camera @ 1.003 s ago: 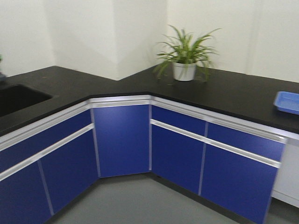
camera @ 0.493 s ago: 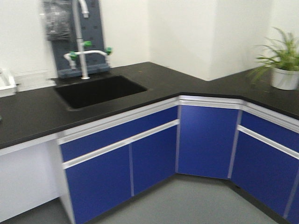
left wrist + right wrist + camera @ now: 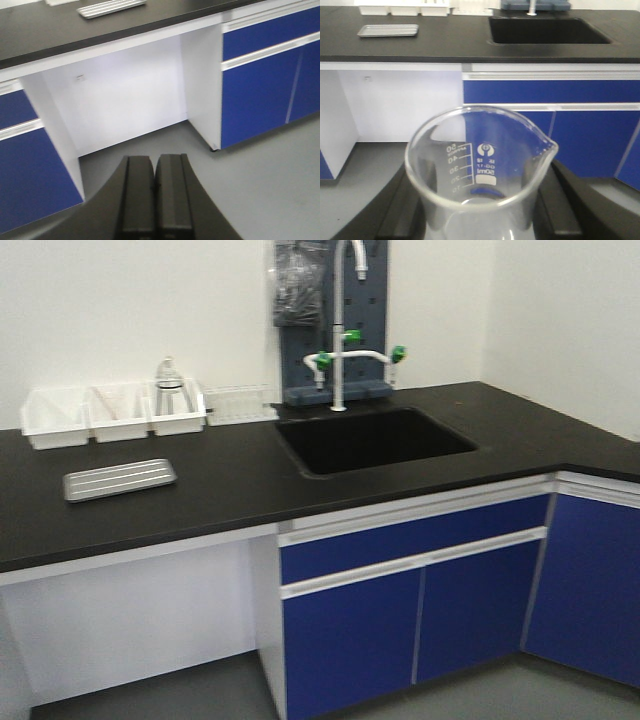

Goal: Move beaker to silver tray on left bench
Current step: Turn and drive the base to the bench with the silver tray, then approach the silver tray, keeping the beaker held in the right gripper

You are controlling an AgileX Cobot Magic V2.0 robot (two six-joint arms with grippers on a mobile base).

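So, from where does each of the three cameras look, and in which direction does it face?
Front view: above bench height, looks down at the black bench with the tray and sink; no robot part shows.
Left wrist view: behind the left hand, shut and empty, facing the floor and the gap under the bench.
Right wrist view: behind the right hand, which holds the beaker, facing the bench front.
All three show the tray.

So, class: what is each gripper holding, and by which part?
Right gripper holds the beaker by its sides, below the rim; left gripper is shut, empty.
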